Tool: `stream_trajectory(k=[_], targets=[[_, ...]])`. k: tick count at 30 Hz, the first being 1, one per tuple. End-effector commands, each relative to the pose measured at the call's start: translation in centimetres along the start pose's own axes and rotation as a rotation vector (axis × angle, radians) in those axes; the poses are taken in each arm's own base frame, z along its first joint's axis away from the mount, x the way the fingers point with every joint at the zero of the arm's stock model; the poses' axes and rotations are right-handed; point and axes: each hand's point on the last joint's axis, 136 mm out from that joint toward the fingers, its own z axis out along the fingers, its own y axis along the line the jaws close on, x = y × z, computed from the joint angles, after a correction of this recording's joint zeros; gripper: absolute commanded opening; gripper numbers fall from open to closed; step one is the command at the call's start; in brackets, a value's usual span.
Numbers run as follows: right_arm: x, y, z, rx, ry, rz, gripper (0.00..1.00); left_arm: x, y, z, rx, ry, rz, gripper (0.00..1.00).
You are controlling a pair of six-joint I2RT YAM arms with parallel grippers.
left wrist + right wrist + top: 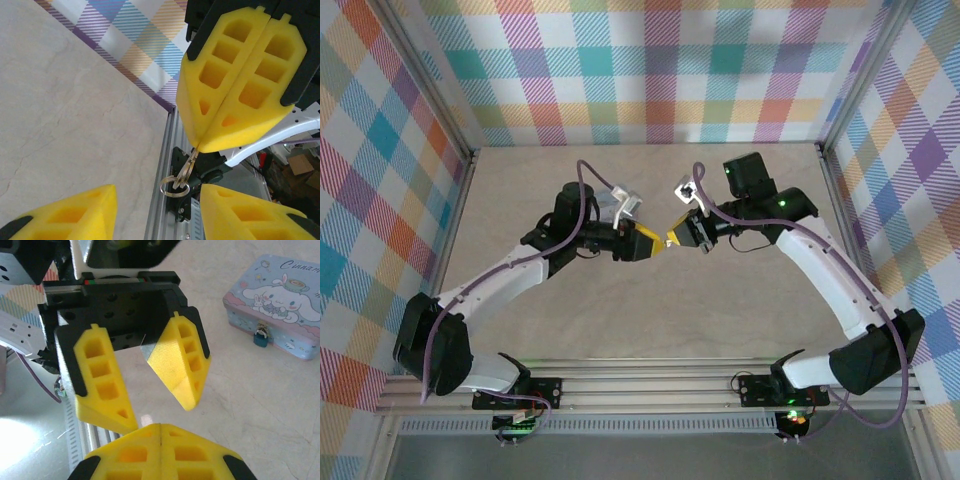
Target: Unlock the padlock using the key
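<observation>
Key (190,161) dangles in mid-air from the very tips of the clenched right claw (199,144), ring (175,188) swinging free below. It looks light, thin, stiff and slick, so I'd pinch it flat across the broad ring end and leave the blade bare. Left claw (159,409) is released, spread wide facing it, grasping nothing. One key as far as I can tell, one ring, one padlock (260,338) hanging on one tin (280,295) on the worktop (240,405).

Pale beige tabletop (650,310) beneath me, pastel blue tin box (280,300) resting flat on it, white long-eared cartoon figure on its lid, plaid cloth walls (650,70) around three sides, slotted aluminium rail (650,385) along my near edge.
</observation>
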Motion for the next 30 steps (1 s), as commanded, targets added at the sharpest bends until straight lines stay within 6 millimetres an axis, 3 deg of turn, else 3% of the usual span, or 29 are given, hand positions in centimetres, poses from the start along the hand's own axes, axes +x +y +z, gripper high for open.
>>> stream_trajectory(k=[1, 7, 14, 16, 18, 21, 24, 30], targets=[[0.0, 1.4, -0.1, -0.062, -0.015, -0.033, 0.00, -1.1, -1.7, 0.2, 0.057, -0.007, 0.057, 0.44], [-0.1, 1.7, 0.1, -0.090, -0.024, -0.025, 0.00, -1.1, -1.9, 0.6, 0.077, -0.006, 0.053, 0.32], [-0.3, 1.8, 0.4, -0.112, -0.041, -0.005, 0.00, -0.9, -2.0, 1.0, 0.091, 0.003, 0.040, 0.00], [-0.5, 1.5, 0.5, -0.104, -0.058, 0.020, 0.00, -0.8, -1.5, 1.1, 0.072, -0.002, 0.025, 0.00], [-1.0, 1.1, 0.5, -0.083, -0.085, 0.054, 0.13, -0.8, -0.7, 1.1, 0.034, -0.018, 0.001, 0.00], [-1.9, -0.2, 0.1, -0.018, -0.140, 0.145, 0.43, -0.8, 0.2, 1.3, 0.009, -0.053, -0.030, 0.00], [-2.8, -1.5, -1.0, 0.036, -0.212, 0.249, 0.52, -0.6, 1.3, 1.4, -0.026, -0.082, -0.061, 0.00], [-2.8, -3.2, -2.4, 0.073, -0.319, 0.408, 0.51, -0.7, 1.8, 1.3, -0.053, -0.104, -0.059, 0.00]])
